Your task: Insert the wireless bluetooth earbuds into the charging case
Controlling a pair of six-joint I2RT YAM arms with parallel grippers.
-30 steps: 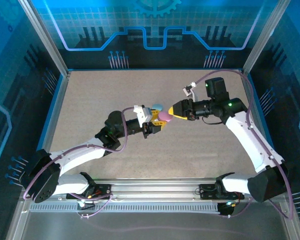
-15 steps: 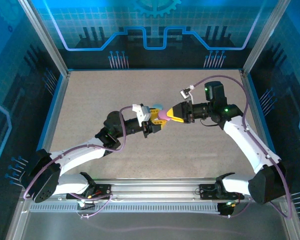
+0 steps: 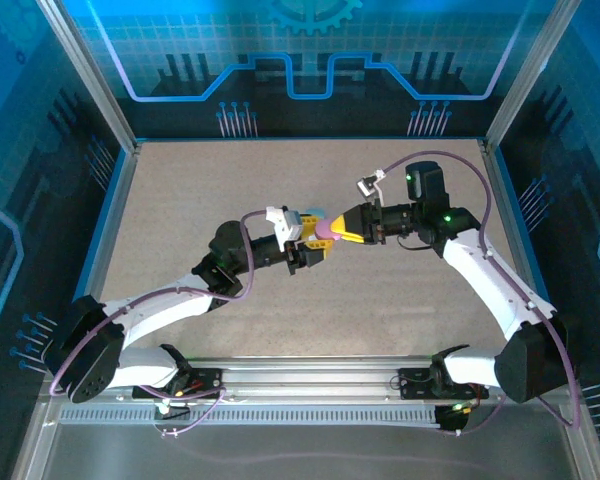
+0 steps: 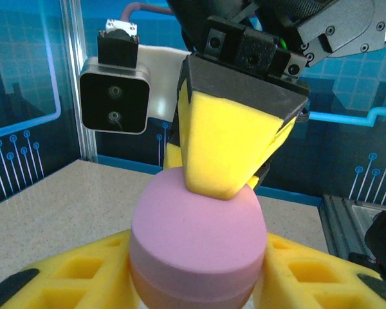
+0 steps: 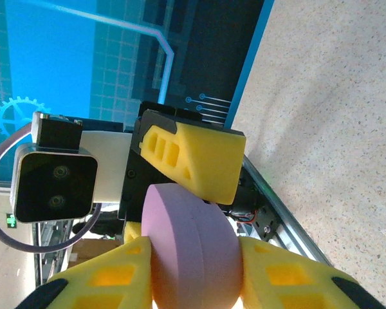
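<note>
A pink-purple oval charging case (image 3: pixel 326 230), closed with its seam showing, hangs in the air over the middle of the table. My left gripper (image 3: pixel 316 243) is opening around it from the left, its yellow pads on either side of the case (image 4: pixel 196 238). From the right, my right gripper (image 3: pixel 337 229) is shut on the same case (image 5: pixel 193 251). One of its yellow fingers (image 4: pixel 231 148) presses on the case's top in the left wrist view. No earbud is visible; they are hidden or out of view.
A small pale blue rounded object (image 3: pixel 315 214) peeks out just behind the left gripper; I cannot tell what it is. The speckled beige table (image 3: pixel 200 190) spreads around both arms, bounded by blue walls and an aluminium rail (image 3: pixel 310 375) at the near edge.
The right arm has drawn slightly left toward the left gripper. The pink case stays between both grippers at about the same spot.
</note>
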